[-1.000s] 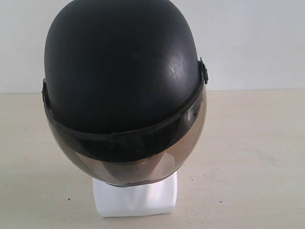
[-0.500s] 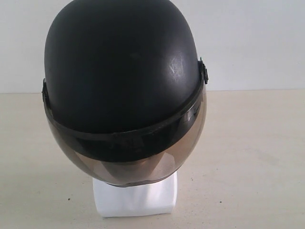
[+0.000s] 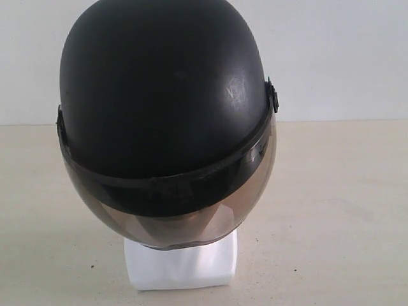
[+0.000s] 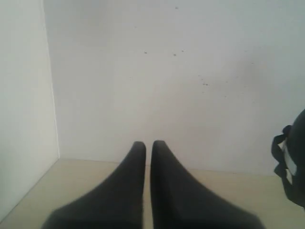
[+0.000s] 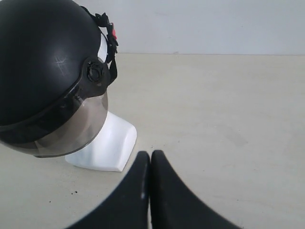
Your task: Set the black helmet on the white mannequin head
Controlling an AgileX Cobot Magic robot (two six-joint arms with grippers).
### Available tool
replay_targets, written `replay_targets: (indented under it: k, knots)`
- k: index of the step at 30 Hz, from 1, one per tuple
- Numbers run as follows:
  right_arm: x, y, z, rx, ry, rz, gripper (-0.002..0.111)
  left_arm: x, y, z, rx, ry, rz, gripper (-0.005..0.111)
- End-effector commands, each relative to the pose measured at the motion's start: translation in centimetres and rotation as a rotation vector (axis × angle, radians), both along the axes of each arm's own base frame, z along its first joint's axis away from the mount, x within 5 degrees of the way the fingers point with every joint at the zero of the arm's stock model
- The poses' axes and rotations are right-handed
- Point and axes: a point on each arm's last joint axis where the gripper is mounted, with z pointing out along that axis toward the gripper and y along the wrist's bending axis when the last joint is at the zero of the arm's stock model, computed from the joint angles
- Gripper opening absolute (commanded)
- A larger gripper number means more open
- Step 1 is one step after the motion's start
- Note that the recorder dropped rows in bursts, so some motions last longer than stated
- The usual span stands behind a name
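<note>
The left hand [image 4: 148,143] and right hand [image 5: 150,155] are closed tight, nothing held. The black helmet [image 3: 159,95] is seated on white mannequin head [image 3: 182,266].

1. The helmet [image 3: 162,89] is sitting on the mannequin head [image 3: 182,264], covering it down to the neck base.
2. The visor [image 3: 191,220] is hanging in front of the face, above the base.
3. The mannequin head is standing on the table [image 3: 338,210], left of the middle in the exterior view.
4. The wall [image 3: 338,57] is rising behind the table and the helmet.
5. The right gripper [image 5: 150,157] is hovering over the table, near the base but apart from it.
6. The left gripper [image 4: 148,145] is pointing at the wall, apart from the helmet.
</note>
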Motion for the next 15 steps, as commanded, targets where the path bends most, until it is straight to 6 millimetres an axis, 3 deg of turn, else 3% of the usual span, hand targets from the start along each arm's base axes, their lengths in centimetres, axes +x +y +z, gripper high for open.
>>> replay_targets:
  k: [1,4,9,15]
  knots:
    - [0.0,-0.1,-0.1,-0.003,-0.009,-0.002,0.0,3.0,-1.0,-1.7,-0.001,-0.068,-0.009,0.005]
    - [0.0,-0.1,-0.1,-0.003,-0.009,-0.002,0.0,5.4,-1.6,-4.0,0.006,-0.064,-0.05,0.005]
    - [0.0,-0.1,-0.1,-0.003,-0.009,-0.002,0.0,9.1,-2.5,-9.7,-0.063,-0.038,-0.129,0.005]
    - [0.0,-0.1,-0.1,-0.003,-0.009,-0.002,0.0,11.2,-3.3,-15.8,-0.166,-0.066,-0.205,0.005]
